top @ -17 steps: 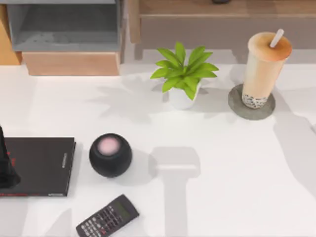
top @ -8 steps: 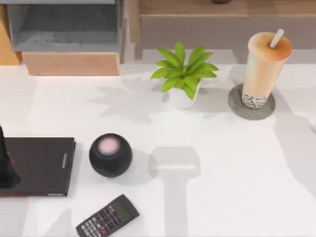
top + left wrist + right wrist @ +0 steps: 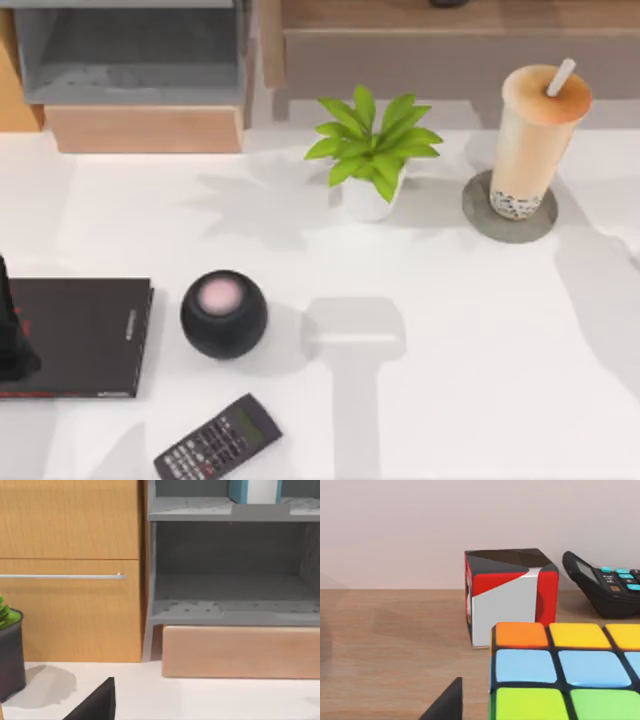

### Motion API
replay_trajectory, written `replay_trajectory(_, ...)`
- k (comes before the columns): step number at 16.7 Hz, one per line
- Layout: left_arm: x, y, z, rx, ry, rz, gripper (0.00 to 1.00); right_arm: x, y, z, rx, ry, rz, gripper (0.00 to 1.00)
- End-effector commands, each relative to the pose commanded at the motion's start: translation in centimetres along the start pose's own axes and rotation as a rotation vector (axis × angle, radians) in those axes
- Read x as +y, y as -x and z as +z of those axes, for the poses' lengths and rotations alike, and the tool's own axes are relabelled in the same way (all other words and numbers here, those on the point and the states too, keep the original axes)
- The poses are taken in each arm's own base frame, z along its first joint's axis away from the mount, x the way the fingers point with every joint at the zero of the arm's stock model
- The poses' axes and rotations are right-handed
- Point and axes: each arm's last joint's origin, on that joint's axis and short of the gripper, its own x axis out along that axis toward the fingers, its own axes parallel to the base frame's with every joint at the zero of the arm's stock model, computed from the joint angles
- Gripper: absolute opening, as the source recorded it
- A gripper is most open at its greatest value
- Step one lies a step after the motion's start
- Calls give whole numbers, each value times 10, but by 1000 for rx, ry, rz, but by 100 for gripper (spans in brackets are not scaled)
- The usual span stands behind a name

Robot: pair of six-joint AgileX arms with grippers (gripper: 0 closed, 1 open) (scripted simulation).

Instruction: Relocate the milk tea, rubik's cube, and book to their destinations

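milk tea [image 3: 533, 135] stands upright on a grey coaster [image 3: 481, 217] at the upper right of your top view. rubik's cube [image 3: 565, 672] sits on a wooden shelf [image 3: 395, 650] just before the right wrist camera — book [image 3: 254, 491] rests on the white table. left arm [image 3: 10, 335] parks at the left edge over a black book [image 3: 90, 335]; you cannot tell either claw's state.

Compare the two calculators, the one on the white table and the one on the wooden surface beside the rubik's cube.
The calculator on the white table, seen from above, lies flat and askew near the table's front edge, with a grey screen and dark keys. The calculator on the wooden surface, seen in the right wrist view, is propped at a slant behind the rubik's cube and beside a red, white and black box; its visible keys are teal, with one orange. Both have black bodies.
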Motion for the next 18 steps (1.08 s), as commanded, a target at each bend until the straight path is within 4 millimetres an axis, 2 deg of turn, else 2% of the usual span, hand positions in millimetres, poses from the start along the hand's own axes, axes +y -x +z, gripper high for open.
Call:
replay_trajectory(9,0,0,0,0,0,0,100,1,1,0,-1,0,3,100)
replay_trajectory(15,0,0,0,0,0,0,100,1,29,-1,2,1,3,100)
replay_trajectory(18,0,0,0,0,0,0,100,1,30,0,0,0,3,100)
